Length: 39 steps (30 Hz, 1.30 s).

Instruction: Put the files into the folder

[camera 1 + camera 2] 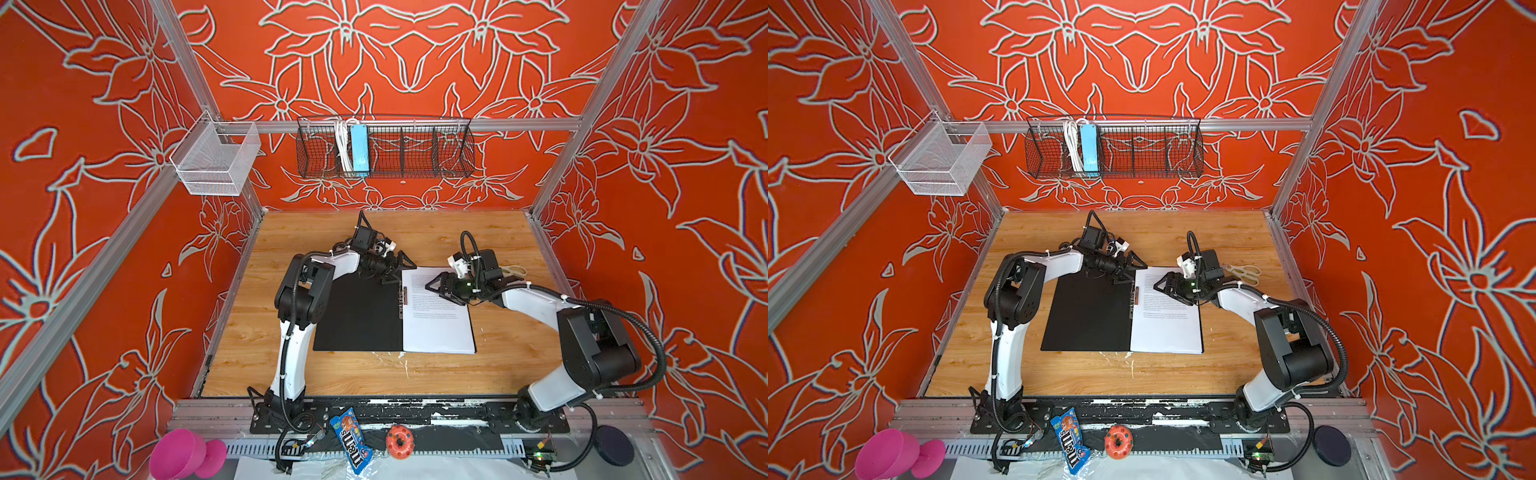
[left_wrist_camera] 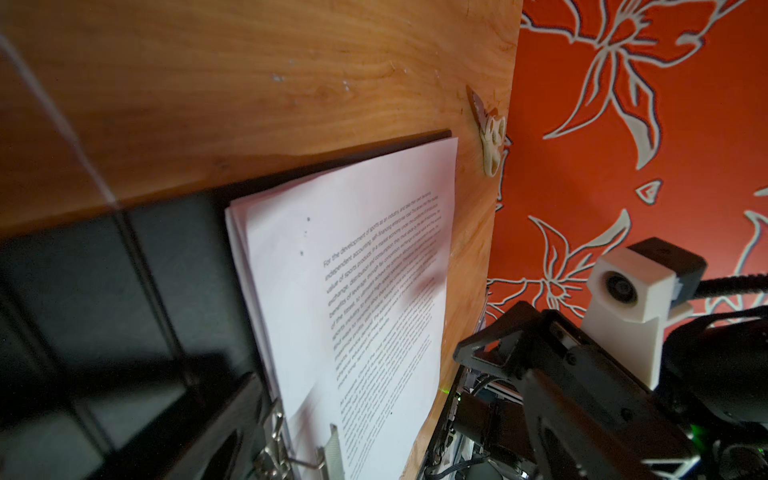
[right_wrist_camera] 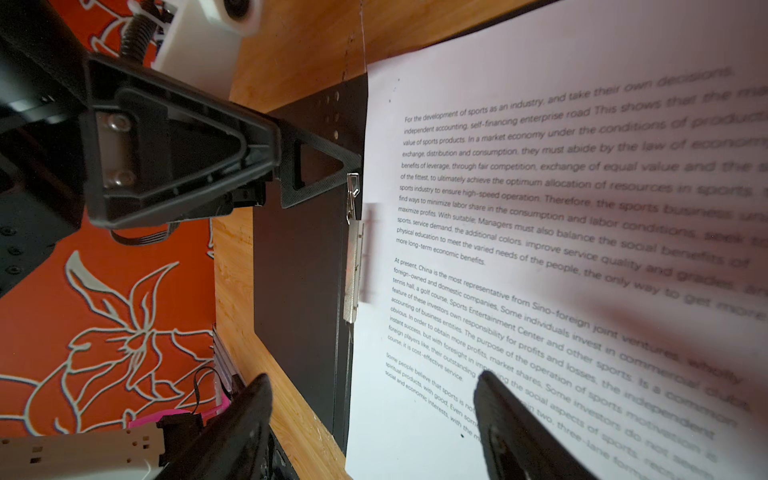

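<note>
Counts: one open folder (image 1: 357,316); one stack of files (image 1: 440,328), sheets uncountable; one pair of scissors (image 1: 513,271); two baskets, a black wire basket (image 1: 453,153) and a white mesh basket (image 1: 216,166); one power strip (image 1: 360,151); one candy bag (image 1: 351,442); one orange ring (image 1: 400,442); one dark disc (image 1: 614,446).

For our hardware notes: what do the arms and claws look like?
The left arm and right arm have white link shells, black joints and black ribbed cable conduit. The left claw and right claw are black, with hollow triangular fingers.
</note>
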Motion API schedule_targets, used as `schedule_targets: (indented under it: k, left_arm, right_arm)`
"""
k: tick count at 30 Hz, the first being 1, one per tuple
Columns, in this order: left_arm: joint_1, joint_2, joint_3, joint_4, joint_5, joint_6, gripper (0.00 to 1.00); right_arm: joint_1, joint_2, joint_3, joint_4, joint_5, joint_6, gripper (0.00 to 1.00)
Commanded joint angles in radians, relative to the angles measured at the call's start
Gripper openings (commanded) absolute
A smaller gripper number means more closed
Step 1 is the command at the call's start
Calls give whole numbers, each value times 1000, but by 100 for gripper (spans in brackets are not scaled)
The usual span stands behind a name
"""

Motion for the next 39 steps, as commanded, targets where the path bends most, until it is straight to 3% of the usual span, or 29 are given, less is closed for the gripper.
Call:
schedule_targets:
  k: [1,39]
  left_arm:
    - [-2,11,-15,33,35,-17,98]
    - [-12,-130,-119,165,102,-113,98]
  right_arm:
    - [6,5,22,-7,-4,-19,78]
    - [7,-10,21,-19,7,-23,79]
